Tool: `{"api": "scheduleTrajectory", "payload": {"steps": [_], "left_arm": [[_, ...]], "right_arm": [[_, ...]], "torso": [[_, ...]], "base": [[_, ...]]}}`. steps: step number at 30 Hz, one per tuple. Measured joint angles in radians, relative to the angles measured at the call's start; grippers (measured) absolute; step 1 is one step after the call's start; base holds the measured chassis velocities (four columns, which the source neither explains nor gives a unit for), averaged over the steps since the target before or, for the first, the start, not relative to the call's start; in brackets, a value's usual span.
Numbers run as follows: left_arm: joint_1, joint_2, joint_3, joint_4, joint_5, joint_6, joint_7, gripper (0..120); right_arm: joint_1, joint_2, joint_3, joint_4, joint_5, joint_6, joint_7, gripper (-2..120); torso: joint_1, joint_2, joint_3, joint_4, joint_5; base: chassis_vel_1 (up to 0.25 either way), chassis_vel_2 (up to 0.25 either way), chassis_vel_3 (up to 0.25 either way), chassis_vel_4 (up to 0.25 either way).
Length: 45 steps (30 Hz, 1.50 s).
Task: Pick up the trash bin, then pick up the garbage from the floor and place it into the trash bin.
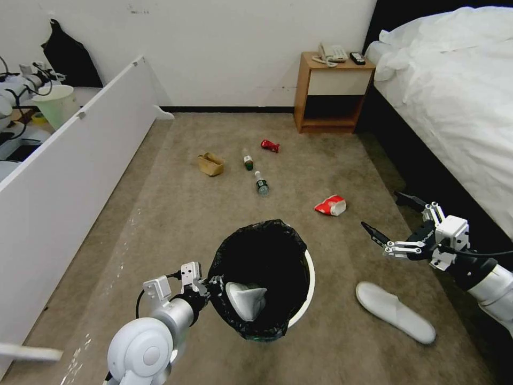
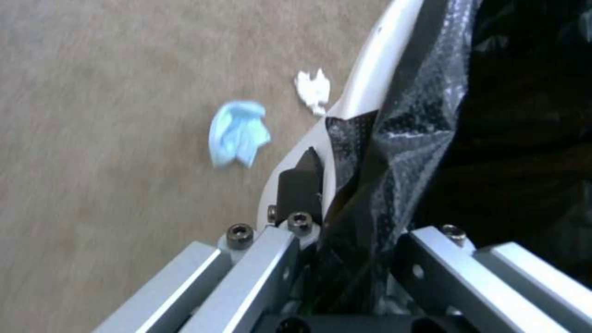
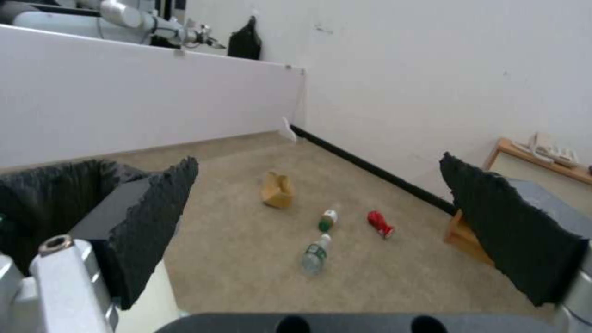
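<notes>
The trash bin (image 1: 307, 278), white with a black bag (image 2: 432, 120) over its rim, is right in front of me. My left gripper (image 1: 211, 286) is shut on the near-left rim (image 2: 370, 69), one finger (image 2: 301, 182) outside the wall. One white slipper (image 1: 246, 300) lies inside the bin, another (image 1: 395, 312) on the carpet to its right. My right gripper (image 1: 382, 212) hangs open above that slipper, nothing between its pads (image 3: 157, 217). Farther out lie a snack packet (image 1: 331, 205), two bottles (image 1: 261, 183) (image 1: 248, 160), a crushed red can (image 1: 270, 145) and a paper bag (image 1: 210, 164). A blue mask (image 2: 237, 133) and tissue (image 2: 313, 90) lie beside the bin.
A white partition board (image 1: 80, 160) runs along the left, with a pale green bin (image 1: 56, 104) behind it. A bed (image 1: 454, 107) fills the right side. A wooden nightstand (image 1: 332, 91) with a phone stands against the far wall. Open carpet lies between.
</notes>
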Motion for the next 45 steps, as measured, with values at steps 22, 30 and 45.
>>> {"api": "scheduleTrajectory", "payload": {"steps": [22,30,45], "left_arm": [[0.005,-0.013,0.0,-0.007,0.008,0.001,0.004,2],[0.002,-0.007,-0.003,-0.009,0.008,0.003,0.005,2],[0.001,-0.015,-0.003,-0.005,0.015,0.01,-0.002,2]], "right_arm": [[-0.018,-0.026,-0.007,-0.155,-0.053,0.021,-0.041,100],[-0.024,-0.075,-0.015,-0.229,-0.078,-0.009,-0.048,100],[-0.014,-0.164,-0.055,-0.323,-0.047,-0.053,-0.037,100]], "torso": [[0.0,0.0,0.0,0.0003,0.0004],[0.0,0.0,0.0,0.0002,0.0003],[0.0,0.0,0.0,0.0001,0.0004]], "base": [[-0.016,0.011,0.018,-0.015],[0.0,0.0,0.0,0.0],[0.0,0.0,0.0,0.0]]}}
